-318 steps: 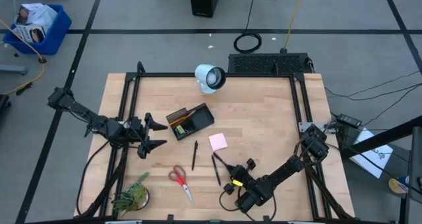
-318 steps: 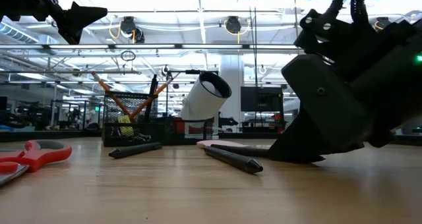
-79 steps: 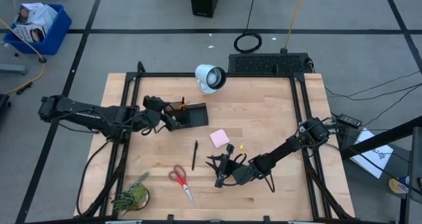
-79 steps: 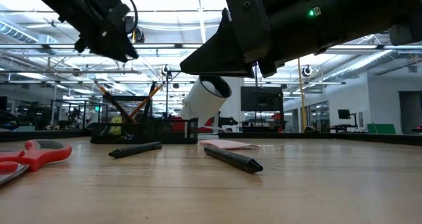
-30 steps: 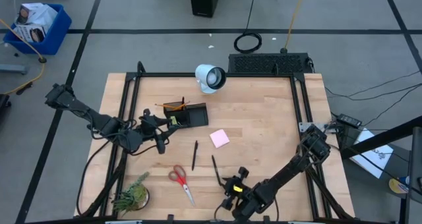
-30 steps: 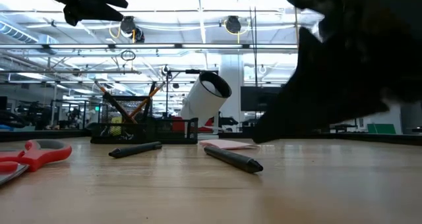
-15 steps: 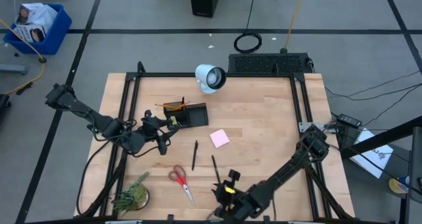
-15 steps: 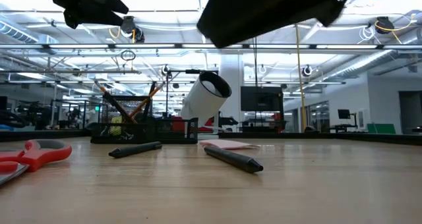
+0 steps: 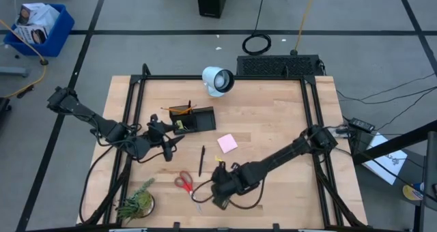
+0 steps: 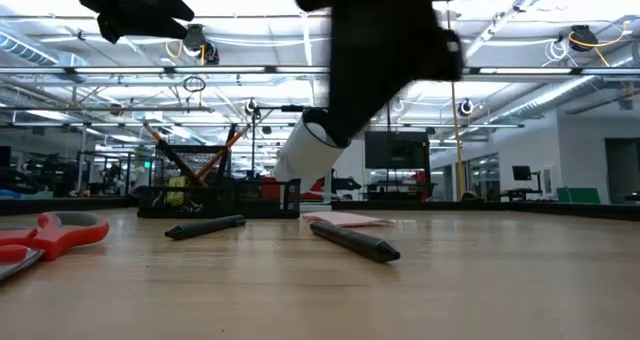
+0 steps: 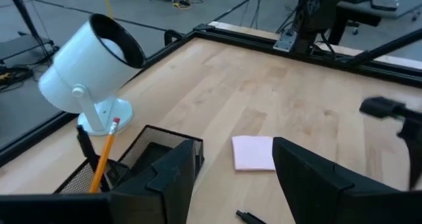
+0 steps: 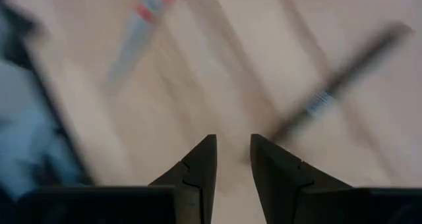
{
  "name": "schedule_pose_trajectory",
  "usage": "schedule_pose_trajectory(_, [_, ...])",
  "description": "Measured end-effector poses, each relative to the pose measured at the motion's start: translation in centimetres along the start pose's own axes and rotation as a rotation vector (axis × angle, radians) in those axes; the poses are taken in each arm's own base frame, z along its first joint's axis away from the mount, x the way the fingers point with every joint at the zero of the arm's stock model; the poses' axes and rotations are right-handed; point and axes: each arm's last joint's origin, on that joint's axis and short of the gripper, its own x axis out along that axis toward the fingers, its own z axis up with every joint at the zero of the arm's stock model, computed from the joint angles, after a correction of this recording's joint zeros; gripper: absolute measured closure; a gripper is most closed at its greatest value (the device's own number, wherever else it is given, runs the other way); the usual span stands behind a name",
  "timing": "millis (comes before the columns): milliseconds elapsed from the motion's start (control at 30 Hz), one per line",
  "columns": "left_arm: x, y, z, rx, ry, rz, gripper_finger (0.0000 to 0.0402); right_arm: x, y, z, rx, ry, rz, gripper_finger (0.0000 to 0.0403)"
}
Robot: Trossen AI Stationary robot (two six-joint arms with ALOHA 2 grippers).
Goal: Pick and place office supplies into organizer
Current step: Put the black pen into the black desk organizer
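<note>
Wooden table (image 9: pixel 273 123), red-handled scissors (image 9: pixel 186 187), slim black pen (image 9: pixel 201 160)

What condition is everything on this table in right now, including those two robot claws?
Left pincer: open, empty, near the organizer.
Right pincer: narrow gap, holding nothing, above the table by the scissors.
Organizer: upright, pencils leaning in it.
Scissors: lying flat on the table.
Two pens: lying loose on the table.
Sticky-note pad: flat on the table.
White lamp: tilted, at the table's far edge.
</note>
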Motion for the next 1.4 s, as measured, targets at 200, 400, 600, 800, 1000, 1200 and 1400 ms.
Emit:
schedule_pose_trajectory(200, [0.0,-0.1,0.0,0.001,0.017,-0.031,0.0197,0.6,0.8,0.9,0.051,-0.001,0.191,0.0318])
schedule_pose_trajectory(400, [0.0,-0.1,-0.1,-0.002,0.018,-0.032,0.0203,1.0,-1.5,-0.3,0.153,0.032,-0.083,0.031])
schedule_pose_trajectory(600, [0.0,-0.1,0.0,0.006,0.017,-0.033,0.0202,1.4,-1.3,-1.3,0.123,0.008,-0.123,0.0274])
schedule_pose_trajectory(800, [0.0,-0.1,-0.1,0.005,0.017,-0.036,0.0209,1.4,-1.4,-1.1,0.089,-0.008,-0.132,0.0201])
schedule_pose_trajectory(1000, [0.0,-0.1,-0.1,0.005,0.017,-0.037,0.021,2.1,-1.9,-1.0,0.07,-0.122,-0.173,0.0141])
schedule_pose_trajectory(1200, [0.0,-0.1,-0.1,0.001,0.017,-0.037,0.0213,4.5,-2.6,-2.6,0.097,-0.189,-0.149,0.0125])
schedule_pose_trajectory(1400, [0.0,-0.1,-0.1,-0.001,0.017,-0.037,0.0213,5.2,-2.6,-4.4,0.104,-0.293,-0.192,0.0134])
